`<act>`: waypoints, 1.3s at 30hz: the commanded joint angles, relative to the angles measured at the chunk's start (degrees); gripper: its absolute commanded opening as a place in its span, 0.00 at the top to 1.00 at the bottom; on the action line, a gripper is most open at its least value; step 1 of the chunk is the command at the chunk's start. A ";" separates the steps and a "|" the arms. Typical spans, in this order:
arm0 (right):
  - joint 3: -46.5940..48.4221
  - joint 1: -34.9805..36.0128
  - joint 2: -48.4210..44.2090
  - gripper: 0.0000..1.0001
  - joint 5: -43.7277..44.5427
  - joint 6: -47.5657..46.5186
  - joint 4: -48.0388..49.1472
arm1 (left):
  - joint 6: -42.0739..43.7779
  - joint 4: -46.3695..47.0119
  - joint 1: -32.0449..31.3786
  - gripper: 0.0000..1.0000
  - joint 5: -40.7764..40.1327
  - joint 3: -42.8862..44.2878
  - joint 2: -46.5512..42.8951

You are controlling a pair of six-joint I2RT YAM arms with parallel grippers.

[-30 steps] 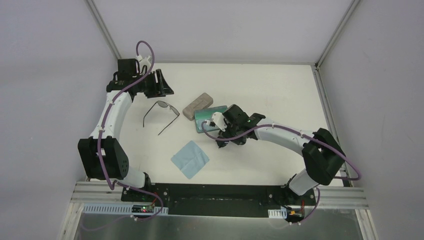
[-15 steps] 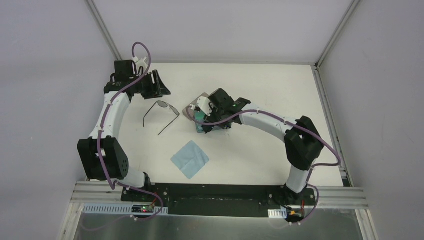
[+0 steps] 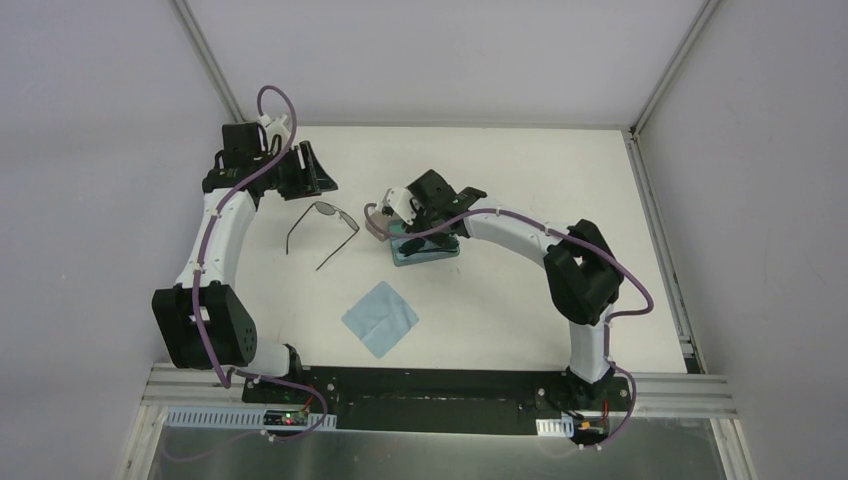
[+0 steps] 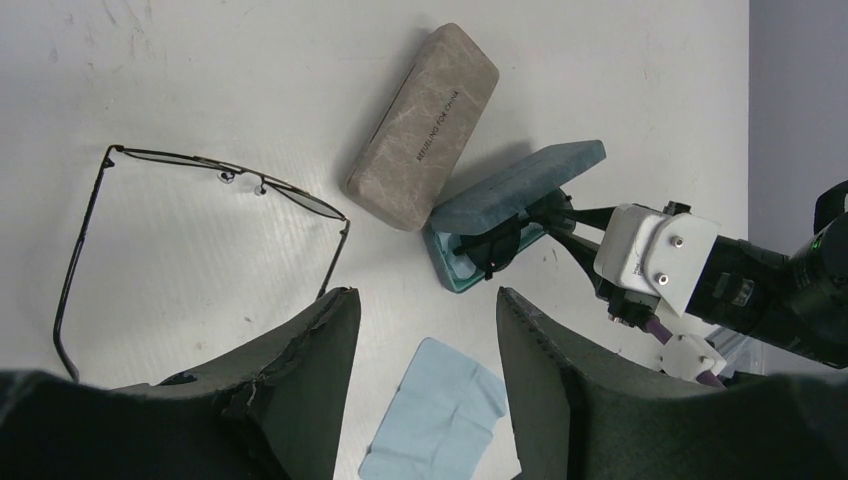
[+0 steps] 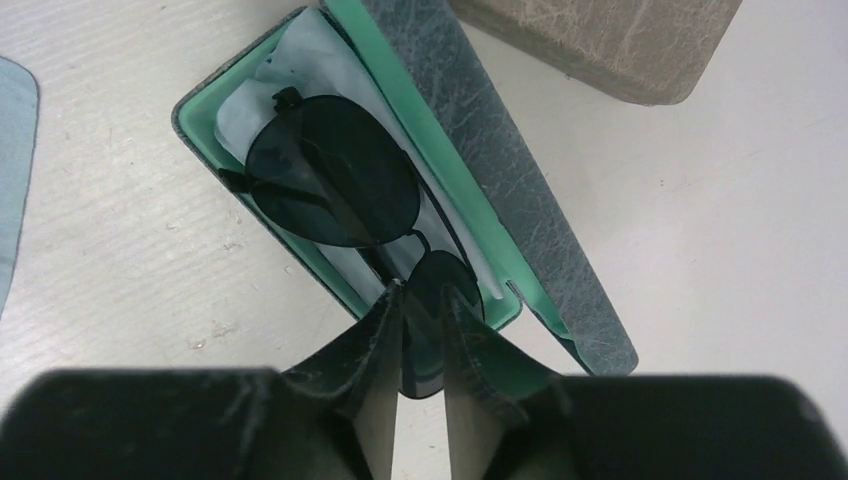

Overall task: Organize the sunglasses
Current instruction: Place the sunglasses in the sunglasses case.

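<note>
One pair of sunglasses [image 3: 322,225] lies unfolded on the table, also in the left wrist view [image 4: 222,172]. My left gripper [image 3: 310,170] is open and empty above and behind it [image 4: 425,297]. My right gripper [image 3: 415,228] is shut on one lens of the second, folded pair of sunglasses [image 5: 330,185]. That pair rests in the open blue case [image 5: 200,110], on a pale cloth over its green lining. The case lid [image 5: 500,170] stands open at the back. The left wrist view shows the same pair [image 4: 498,245] in the case [image 4: 520,185].
A closed beige case [image 3: 378,222] lies against the blue case's far left side [image 4: 425,125] [image 5: 600,40]. A light blue cloth [image 3: 380,318] lies flat nearer the arm bases [image 4: 440,415]. Metal rails frame the table.
My right gripper has moved left and away from the bases, carrying the folded sunglasses to the open blue case. My left gripper has shifted slightly left.
</note>
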 commanded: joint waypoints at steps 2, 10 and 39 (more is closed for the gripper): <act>3.04 -0.36 -0.31 0.80 -3.54 -0.10 -0.40 | -0.25 1.83 0.72 0.45 1.31 -0.37 -1.93; 1.31 -0.35 -1.94 0.79 -5.98 0.08 -1.04 | -0.27 1.87 0.77 0.45 1.64 0.13 -1.28; -17.94 -21.17 -13.52 0.77 -29.10 12.11 -4.77 | 14.48 -4.15 -16.10 0.38 4.48 4.42 8.85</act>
